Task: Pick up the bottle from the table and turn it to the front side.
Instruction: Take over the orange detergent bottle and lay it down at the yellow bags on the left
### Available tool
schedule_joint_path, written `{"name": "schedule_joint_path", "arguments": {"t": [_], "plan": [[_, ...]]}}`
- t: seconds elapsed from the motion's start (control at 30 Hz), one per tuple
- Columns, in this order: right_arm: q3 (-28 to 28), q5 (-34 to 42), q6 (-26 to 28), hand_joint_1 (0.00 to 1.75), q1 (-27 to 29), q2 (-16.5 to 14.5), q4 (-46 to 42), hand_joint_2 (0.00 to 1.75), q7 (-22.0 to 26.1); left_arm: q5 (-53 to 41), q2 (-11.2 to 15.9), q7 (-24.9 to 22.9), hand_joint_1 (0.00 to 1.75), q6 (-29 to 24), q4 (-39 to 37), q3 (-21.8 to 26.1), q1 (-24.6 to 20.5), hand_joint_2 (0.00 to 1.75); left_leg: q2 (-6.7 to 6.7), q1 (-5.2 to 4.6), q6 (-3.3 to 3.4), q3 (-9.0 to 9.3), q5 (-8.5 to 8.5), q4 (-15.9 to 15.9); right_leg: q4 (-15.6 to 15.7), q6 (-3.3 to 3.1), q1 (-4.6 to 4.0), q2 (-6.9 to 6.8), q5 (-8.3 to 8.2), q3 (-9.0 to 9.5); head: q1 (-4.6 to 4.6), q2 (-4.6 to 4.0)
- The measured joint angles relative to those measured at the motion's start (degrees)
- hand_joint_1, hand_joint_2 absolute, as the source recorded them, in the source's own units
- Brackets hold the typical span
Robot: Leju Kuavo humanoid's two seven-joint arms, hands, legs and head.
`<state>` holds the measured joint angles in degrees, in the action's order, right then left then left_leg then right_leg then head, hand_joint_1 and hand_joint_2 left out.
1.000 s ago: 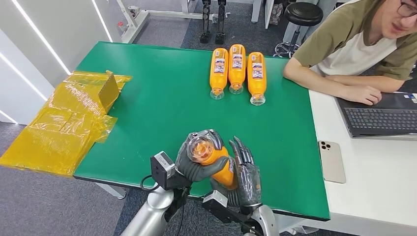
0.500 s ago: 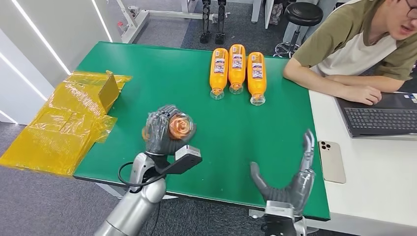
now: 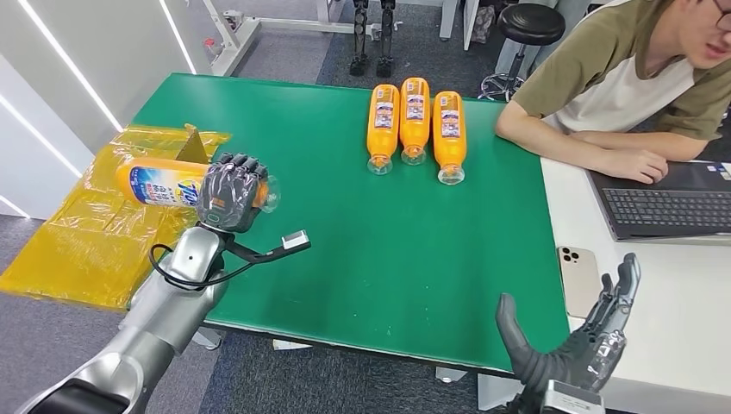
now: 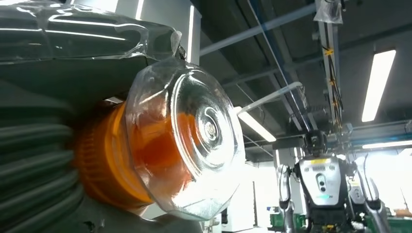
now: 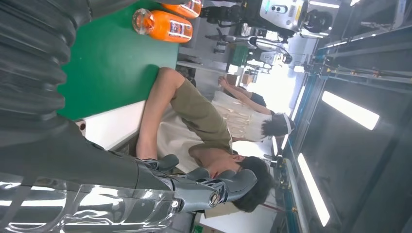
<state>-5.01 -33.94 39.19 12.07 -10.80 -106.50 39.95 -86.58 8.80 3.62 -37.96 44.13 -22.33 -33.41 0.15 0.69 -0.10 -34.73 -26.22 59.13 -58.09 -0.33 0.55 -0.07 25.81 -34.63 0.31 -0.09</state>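
My left hand (image 3: 228,191) grips an orange bottle (image 3: 164,183) with a blue and white label, held sideways over the table's left edge. Its clear cap end (image 4: 187,138) pokes out past the fingers toward the table's middle. In the left wrist view that cap sits close to the lens, with the hand's ribbed cover (image 4: 34,160) beside it. My right hand (image 3: 582,341) hangs open beyond the table's front right corner, fingers spread and holding nothing. Three more orange bottles (image 3: 415,121) lie side by side at the far middle of the green table (image 3: 388,241).
Yellow plastic wrapping (image 3: 112,216) with a cardboard piece lies on the table's left part. A person (image 3: 629,78) sits at the far right, arms resting by a laptop (image 3: 664,207). A phone (image 3: 582,280) lies on the white desk near my right hand.
My left hand carried the bottle from the front middle out to the left and turned it sideways, label up. My right hand let go and drew back to the front right.
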Motion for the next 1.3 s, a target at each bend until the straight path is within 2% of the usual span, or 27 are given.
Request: {"name": "schedule_joint_path", "arguments": {"t": [0.23,0.4,0.67,0.9,1.1,1.3], "plan": [[0.3,0.7,0.0,0.0,0.3,-0.1,-0.7,1.75,0.1,-2.9,2.0,0.3,1.75,9.7,-11.9,-3.1,-3.4,1.75,0.03,-0.01,0.0,0.01,0.0,0.0,0.0,0.0,0.01,0.03,0.0,0.0,0.0,0.0],[0.3,0.9,0.0,0.0,0.3,-0.1,-0.9,1.75,0.1,-2.2,3.5,7.2,1.75,21.2,-19.4,-5.6,-4.3,1.75,0.09,0.0,0.0,0.02,0.0,0.0,0.0,-0.01,0.0,0.09,0.0,-0.03,0.0,0.0],[0.1,0.7,0.0,0.0,0.1,-0.1,-0.8,1.75,0.1,-1.7,5.9,8.5,1.75,27.5,-24.2,-6.7,-7.4,1.75,0.12,0.0,-0.07,0.15,-0.05,-0.1,0.0,-0.07,0.0,0.09,0.04,0.11,0.0,0.0],[-0.7,0.7,0.0,0.0,-0.4,-0.1,-0.2,1.75,0.1,-1.6,7.6,6.9,1.75,28.7,-25.1,-6.7,-8.1,1.75,0.11,0.01,-0.1,0.28,-0.03,-0.1,-0.1,-0.12,-0.01,0.08,0.06,0.18,0.01,0.0],[-1.2,0.1,0.0,0.0,-0.7,-0.2,0.4,1.75,0.1,-3.0,7.7,2.9,1.75,27.3,-25.5,-7.6,-8.5,1.75,0.09,0.0,-0.13,0.27,-0.01,-0.1,-0.1,-0.12,0.0,0.07,0.06,0.15,0.0,0.0],[-1.5,-0.2,0.0,0.0,-0.7,-0.5,0.9,1.75,0.1,-3.1,7.7,2.1,1.75,26.9,-25.8,-8.5,-8.7,1.75,0.07,0.0,-0.13,0.24,-0.01,0.0,-0.1,-0.13,0.0,0.07,0.07,0.14,0.0,0.0]]}}
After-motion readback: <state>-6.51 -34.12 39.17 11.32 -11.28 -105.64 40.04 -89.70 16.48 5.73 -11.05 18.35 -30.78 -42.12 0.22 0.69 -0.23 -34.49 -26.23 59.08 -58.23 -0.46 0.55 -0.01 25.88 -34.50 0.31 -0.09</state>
